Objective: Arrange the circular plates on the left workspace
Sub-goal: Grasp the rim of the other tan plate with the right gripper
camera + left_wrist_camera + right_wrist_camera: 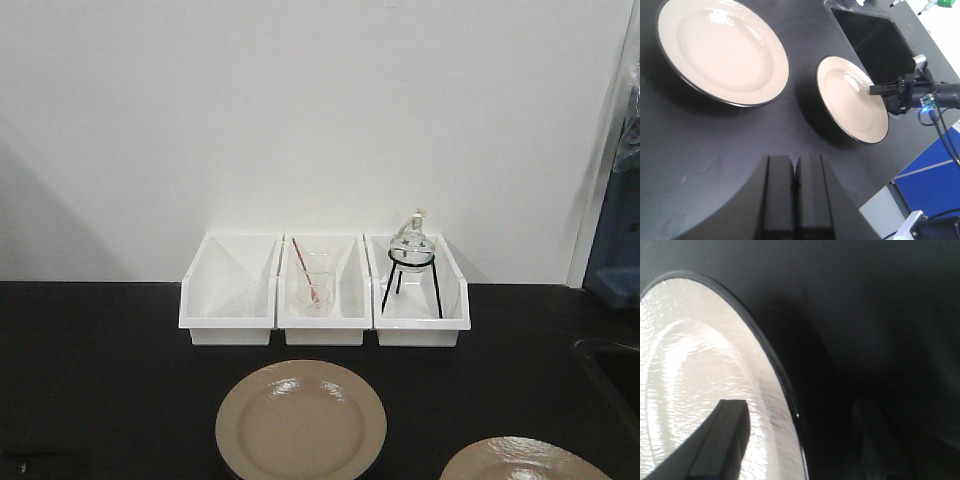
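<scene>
Two beige plates (pixel 301 420) on black countertop (pixel 100 350)

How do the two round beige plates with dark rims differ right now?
The left round beige plate lies free on the matte black countertop, before the middle white bin; the right round beige plate lies beside the recessed sink basin. Nothing touches the left plate; the right end effector straddles the right plate's rim, jaws apart. Both are glossy, dark-rimmed, face up.

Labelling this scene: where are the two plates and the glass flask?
Centre plate (pixel 300 425): front view, middle of its face.
Right plate (pixel 525 462): front view, its visible upper part.
Glass flask (pixel 412 243): front view, its round bulb.
</scene>
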